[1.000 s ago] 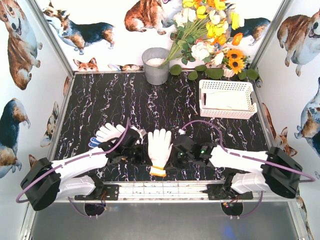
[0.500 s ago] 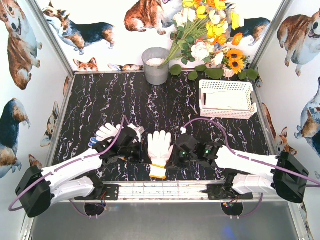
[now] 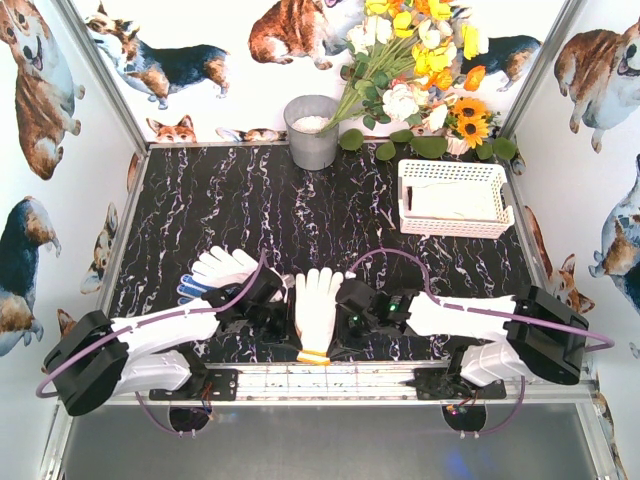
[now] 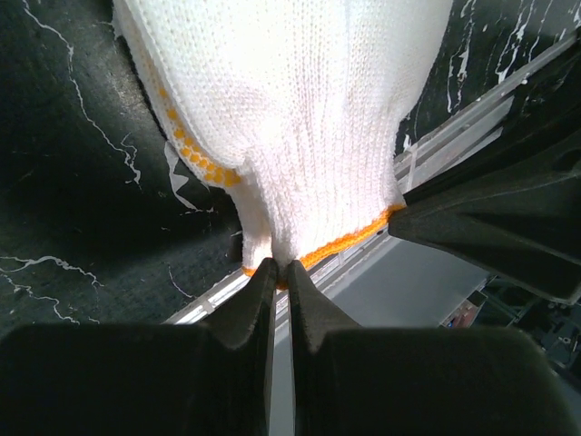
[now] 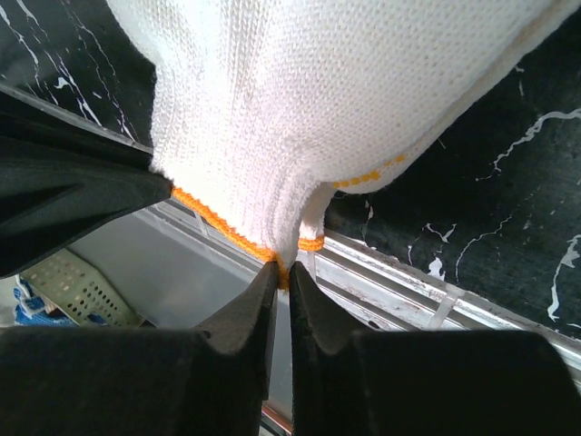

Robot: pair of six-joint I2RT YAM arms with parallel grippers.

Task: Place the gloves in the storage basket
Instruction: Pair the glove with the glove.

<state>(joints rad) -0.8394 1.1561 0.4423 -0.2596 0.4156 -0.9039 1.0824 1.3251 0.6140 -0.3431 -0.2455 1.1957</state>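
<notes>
A white knit glove (image 3: 318,305) with an orange cuff (image 3: 313,356) hangs near the table's near edge, between my two grippers. My left gripper (image 3: 291,335) is shut on the cuff's left corner; in the left wrist view its gripper (image 4: 279,269) pinches the orange hem, with the glove (image 4: 290,118) above. My right gripper (image 3: 338,337) is shut on the cuff's right corner; the right wrist view shows its gripper (image 5: 281,272) on the glove's (image 5: 327,100) hem. More gloves (image 3: 226,267), white with a blue one (image 3: 190,290) beneath, lie to the left. The white lattice storage basket (image 3: 455,226) stands at the far right.
A grey metal bucket (image 3: 312,131) stands at the back centre, beside a bunch of flowers (image 3: 420,70) that leans over the back right. Corgi-print walls enclose the table on three sides. The metal rail (image 3: 320,378) runs along the near edge under the cuff.
Both grippers, still shut on the glove's cuff, have moved it down and toward the near edge. The glove has shifted a little toward the near edge and looks narrower, drawn up at the cuff.
</notes>
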